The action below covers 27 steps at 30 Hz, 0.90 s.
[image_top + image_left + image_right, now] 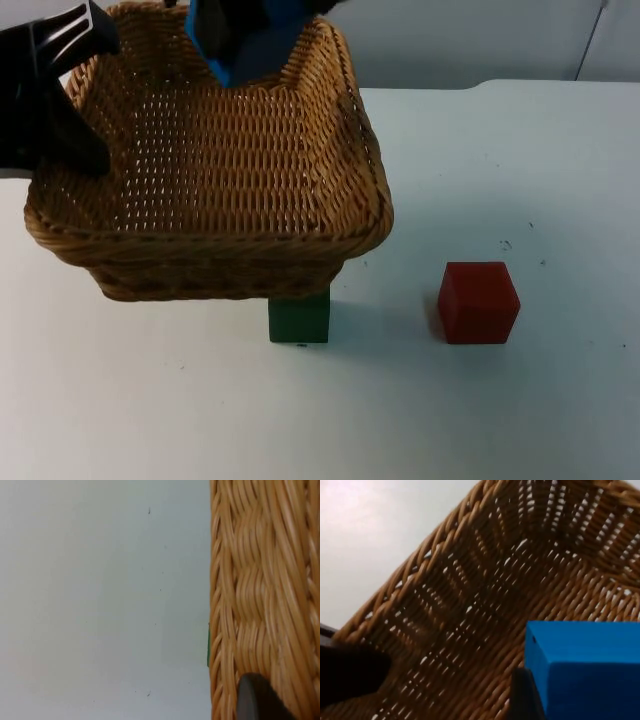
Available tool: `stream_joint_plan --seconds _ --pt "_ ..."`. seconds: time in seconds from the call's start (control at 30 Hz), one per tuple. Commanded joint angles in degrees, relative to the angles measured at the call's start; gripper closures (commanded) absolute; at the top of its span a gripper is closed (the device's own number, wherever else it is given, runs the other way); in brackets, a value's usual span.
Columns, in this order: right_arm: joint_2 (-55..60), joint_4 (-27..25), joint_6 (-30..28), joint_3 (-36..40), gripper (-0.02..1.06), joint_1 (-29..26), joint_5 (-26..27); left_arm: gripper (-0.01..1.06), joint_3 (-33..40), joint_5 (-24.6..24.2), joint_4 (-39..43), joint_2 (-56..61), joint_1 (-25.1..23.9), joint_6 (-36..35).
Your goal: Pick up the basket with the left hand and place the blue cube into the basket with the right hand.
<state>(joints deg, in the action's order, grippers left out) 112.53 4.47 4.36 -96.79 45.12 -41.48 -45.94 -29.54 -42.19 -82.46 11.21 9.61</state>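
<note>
A woven wicker basket (220, 170) hangs above the table at the left, tilted slightly. My left gripper (55, 95) is shut on its left rim, and that rim (260, 605) runs past my black fingertip (257, 700) in the left wrist view. Over the basket's far side, my right gripper (245, 35) is shut on the blue cube (240, 45). In the right wrist view the blue cube (590, 670) hovers above the basket's woven inside (485, 605), with a fingertip (525, 695) beside it.
A green cube (298, 318) stands on the white table (520, 150), partly hidden under the basket's near edge. A red cube (478, 302) stands to its right. The grey partition wall (480, 40) closes the back.
</note>
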Motion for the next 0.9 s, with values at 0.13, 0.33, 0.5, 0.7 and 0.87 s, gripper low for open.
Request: stream_joint_plan --seconds 0.13,0.33,0.5,0.7,0.87 --pt "3.0 -0.2 -1.4 -0.6 1.05 0.3 0.1 1.05 0.1 0.4 -1.4 0.8 -0.3 0.1" --pt "4.4 -1.8 -3.2 -0.6 1.05 0.3 0.9 1.05 0.1 0.4 -1.6 0.8 -0.3 0.1" --pt "6.0 -1.9 -3.2 -0.6 1.05 0.3 1.5 1.05 0.1 0.4 -2.3 0.8 -0.3 0.5" --pt "6.4 -3.3 -5.6 -0.6 0.99 0.3 3.3 1.05 0.1 0.4 -2.3 0.8 -0.3 0.5" --pt "6.4 -4.5 -6.1 -0.6 0.72 0.3 3.8 1.05 0.1 0.4 -2.4 0.8 -0.3 0.5"
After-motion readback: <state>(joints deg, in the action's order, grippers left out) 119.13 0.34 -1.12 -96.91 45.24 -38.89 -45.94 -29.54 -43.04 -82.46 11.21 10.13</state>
